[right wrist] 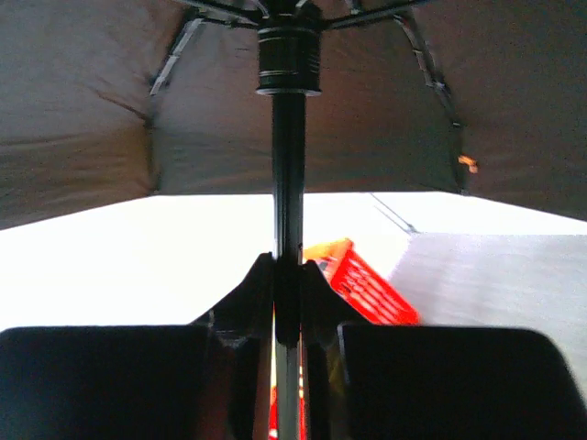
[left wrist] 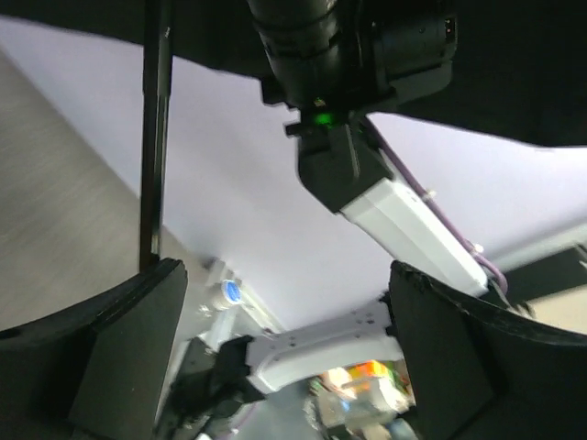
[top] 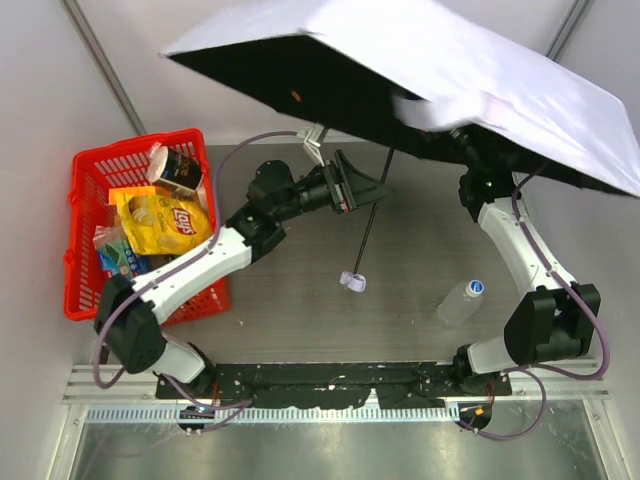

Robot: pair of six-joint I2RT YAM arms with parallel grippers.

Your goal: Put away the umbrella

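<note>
— Right gripper [right wrist: 288, 275]?
— Clamped on umbrella [top: 480, 70] shaft [right wrist: 288, 165]; I held canopy [right wrist: 92, 110] open above table [top: 300, 300]. Left gripper [left wrist: 286, 289] wide, empty, beside shaft.
— Progress?
— Canopy unfolded; closing and stowing remained.

A basket [top: 73, 240] sits left of the umbrella [top: 450, 60], bottle [top: 460, 301] right.

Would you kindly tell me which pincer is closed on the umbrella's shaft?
The right pincer: it pinches the umbrella's black shaft below the canopy, while the left pincer stands wide open, the shaft merely beside it.
</note>
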